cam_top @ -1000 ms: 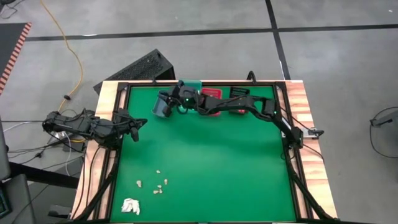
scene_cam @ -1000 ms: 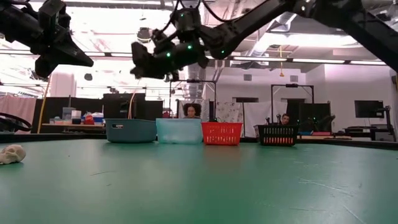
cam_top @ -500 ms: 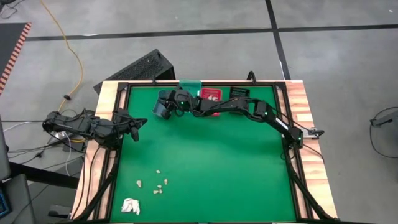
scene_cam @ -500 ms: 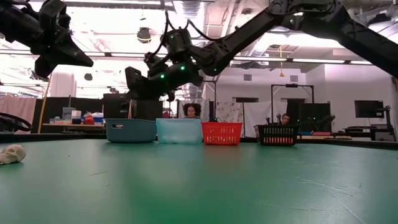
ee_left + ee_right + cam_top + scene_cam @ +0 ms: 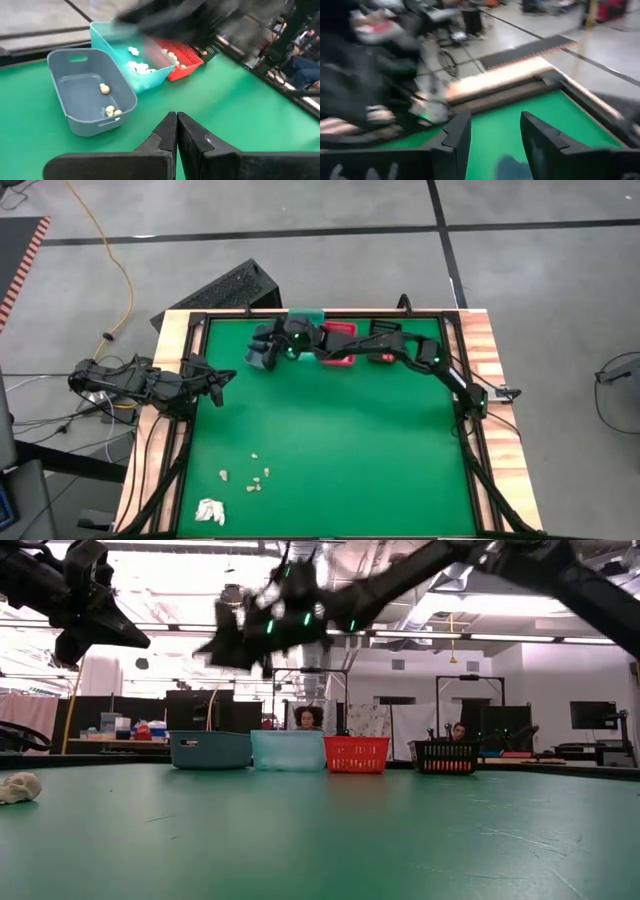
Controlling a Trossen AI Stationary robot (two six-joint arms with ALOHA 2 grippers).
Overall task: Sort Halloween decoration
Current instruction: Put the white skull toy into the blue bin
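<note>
At table's left edge the left gripper (image 5: 217, 385) waits with fingers pressed together, clear of the loose Halloween decoration (image 5: 255, 476) near the front; over the grey bin (image 5: 259, 356) the right gripper (image 5: 268, 338) hangs spread and empty, likely after dropping a piece

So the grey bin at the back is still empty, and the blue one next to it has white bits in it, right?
Not quite. The left wrist view shows the grey bin already holding a few pale pieces. The blue bin beside it does have white bits inside.
</note>
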